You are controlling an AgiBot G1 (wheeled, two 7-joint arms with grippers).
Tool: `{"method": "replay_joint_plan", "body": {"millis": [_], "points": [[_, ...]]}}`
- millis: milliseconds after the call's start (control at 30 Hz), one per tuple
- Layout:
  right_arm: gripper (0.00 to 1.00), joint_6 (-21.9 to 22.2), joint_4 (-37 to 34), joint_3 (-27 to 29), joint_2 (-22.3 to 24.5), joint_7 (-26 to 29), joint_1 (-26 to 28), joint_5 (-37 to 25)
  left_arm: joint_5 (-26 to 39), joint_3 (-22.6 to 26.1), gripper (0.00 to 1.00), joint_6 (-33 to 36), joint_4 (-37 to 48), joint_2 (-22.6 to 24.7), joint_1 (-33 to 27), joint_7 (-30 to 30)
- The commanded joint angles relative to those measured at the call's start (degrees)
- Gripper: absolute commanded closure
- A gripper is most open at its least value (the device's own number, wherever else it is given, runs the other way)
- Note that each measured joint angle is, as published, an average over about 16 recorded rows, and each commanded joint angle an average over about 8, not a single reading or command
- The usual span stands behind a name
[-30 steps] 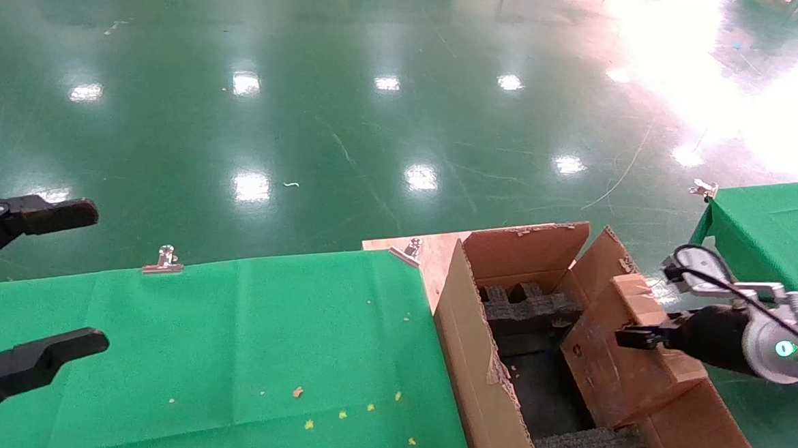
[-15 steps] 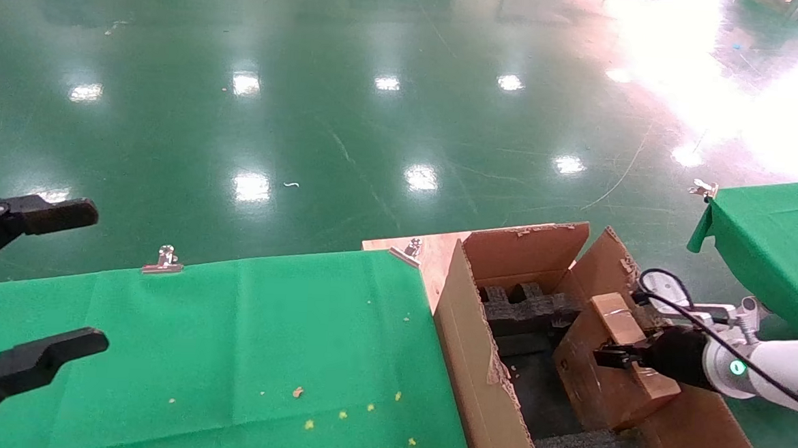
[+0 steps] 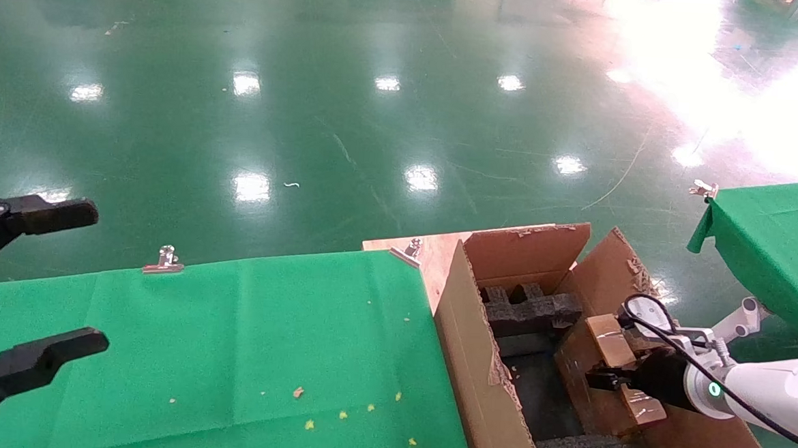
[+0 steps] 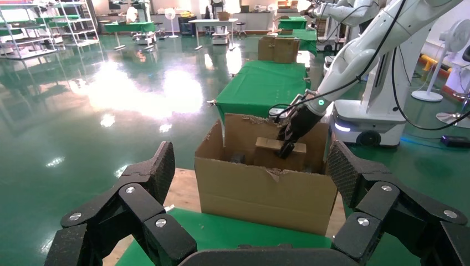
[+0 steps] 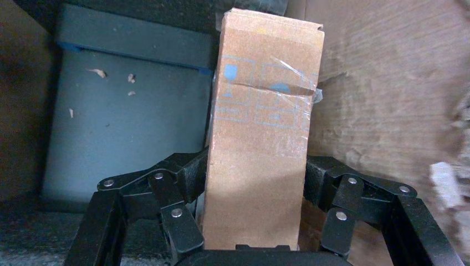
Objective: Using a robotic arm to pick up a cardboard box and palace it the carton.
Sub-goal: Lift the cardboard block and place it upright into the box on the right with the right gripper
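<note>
Brown taped small flat cardboard box sits clamped between the right gripper jaws, long axis running straight out from the palm, inside the large corrugated carton at about 4 o'clock on the head view. It probably hangs above the floor. Left gripper idles at 9 o'clock, jaws apart.

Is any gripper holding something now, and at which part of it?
The right gripper holds the cardboard box by its two long sides, near the middle. The left gripper holds nothing.

right pincer lower and nearer, cardboard box sunk deeper into carton
</note>
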Motion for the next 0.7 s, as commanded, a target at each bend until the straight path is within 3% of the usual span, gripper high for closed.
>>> {"method": "replay_joint_plan", "body": {"millis": [33, 267, 300, 700], "points": [[0.94, 0.38, -0.71, -0.06, -0.53, 0.53, -0.96, 0.0, 0.0, 0.0, 0.0, 0.0, 0.0, 0.0, 0.0, 0.0], [0.07, 0.93, -1.58, -0.04, -1.42, 0.89, -2.0, -0.17, -0.01, 0.0, 0.0, -0.01, 0.01, -0.01, 0.01, 0.0], [0.0, 0.98, -1.63, -0.04, -1.49, 0.9, -2.08, -0.19, -0.02, 0.0, 0.0, -0.01, 0.02, -0.01, 0.01, 0.0], [0.0, 0.62, -1.17, -0.02, -1.03, 0.91, -1.64, 0.06, -0.01, 0.0, 0.0, -0.01, 0.01, -0.01, 0.01, 0.0]]}}
